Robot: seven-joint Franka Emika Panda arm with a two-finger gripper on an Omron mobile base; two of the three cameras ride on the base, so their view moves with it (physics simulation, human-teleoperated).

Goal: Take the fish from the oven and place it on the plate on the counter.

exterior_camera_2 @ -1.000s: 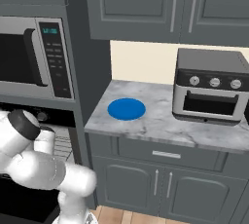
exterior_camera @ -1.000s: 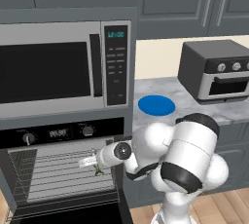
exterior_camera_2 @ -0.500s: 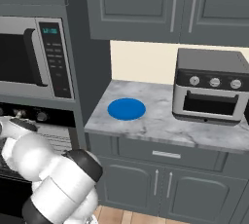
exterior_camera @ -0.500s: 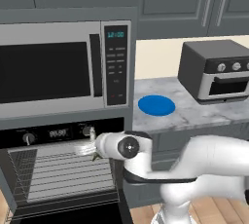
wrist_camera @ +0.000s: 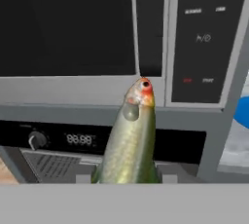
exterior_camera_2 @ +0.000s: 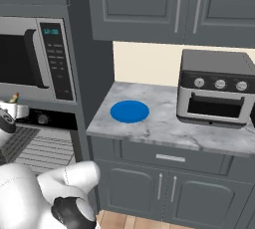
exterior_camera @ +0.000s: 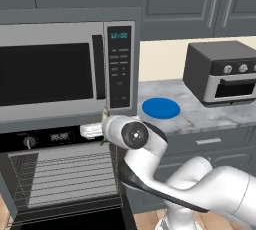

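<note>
The gripper [exterior_camera: 94, 132] is closed on the fish [wrist_camera: 130, 142], which sticks up from between its fingers with the orange head uppermost. It hangs in front of the oven's [exterior_camera: 60, 174] control panel, just below the microwave [exterior_camera: 65, 69]. Off to the gripper's right, the blue plate [exterior_camera: 161, 108] lies on the counter [exterior_camera: 200, 119].

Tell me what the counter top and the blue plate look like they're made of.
The counter looks like polished stone, maybe marble: grey-white with darker veining. The plate is a plain, flat, uniformly blue disc with a matte finish; whether it's ceramic or plastic can't be told.
</note>
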